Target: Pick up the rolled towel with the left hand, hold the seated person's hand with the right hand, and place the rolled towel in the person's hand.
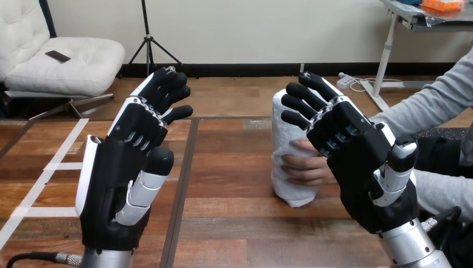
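White and soft-looking, the rolled towel (pixel 283 131) stands upright on the wooden table (pixel 234 223). The person's hand (pixel 304 167) wraps round its lower half. Just right of the towel, the right hand (pixel 351 151) is up with fingers straight and apart, holding nothing. Far left of the towel, the left hand (pixel 120 167) is up, fingers loose and empty. Bare table lies between.

Rolled towel (pixel 283 120) in person's hand (pixel 305 168), left hand (pixel 120 167), right hand (pixel 357 162) open
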